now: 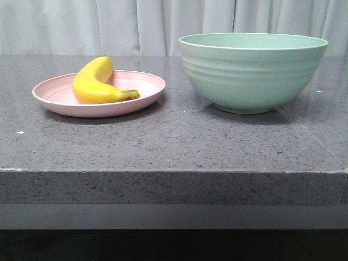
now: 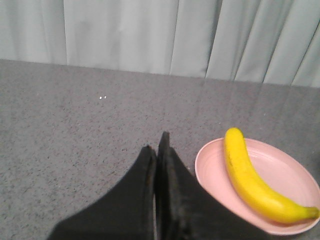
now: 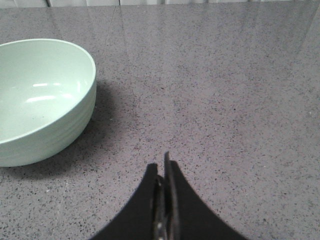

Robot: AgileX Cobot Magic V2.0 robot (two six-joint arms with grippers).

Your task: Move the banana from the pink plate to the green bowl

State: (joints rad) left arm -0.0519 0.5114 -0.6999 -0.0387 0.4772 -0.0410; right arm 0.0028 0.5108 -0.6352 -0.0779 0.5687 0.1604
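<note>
Nearest the front camera runs the front edge of the speckled grey stone worktop point(image 1: 174, 147), with bare surface between it and the dishes. Further back, the short, curved bright-yellow banana point(image 1: 97, 82) lies on the shallow pale-pink round plate point(image 1: 147, 95), to the left of the deep ridged mint-green bowl point(image 1: 253, 70); plate and bowl stand apart. Neither arm shows in the front view. Both wrist views show fingers pressed together: the left end effector point(image 2: 161, 150) just beside the plate, the right end effector point(image 3: 164, 167) near the bowl. My worry is the banana's rounded, smooth skin rolling or slipping from a pinch, or the light plate sliding when nudged. The bowl's tall wall calls for a high carry, or the fruit may strike the rim.
</note>
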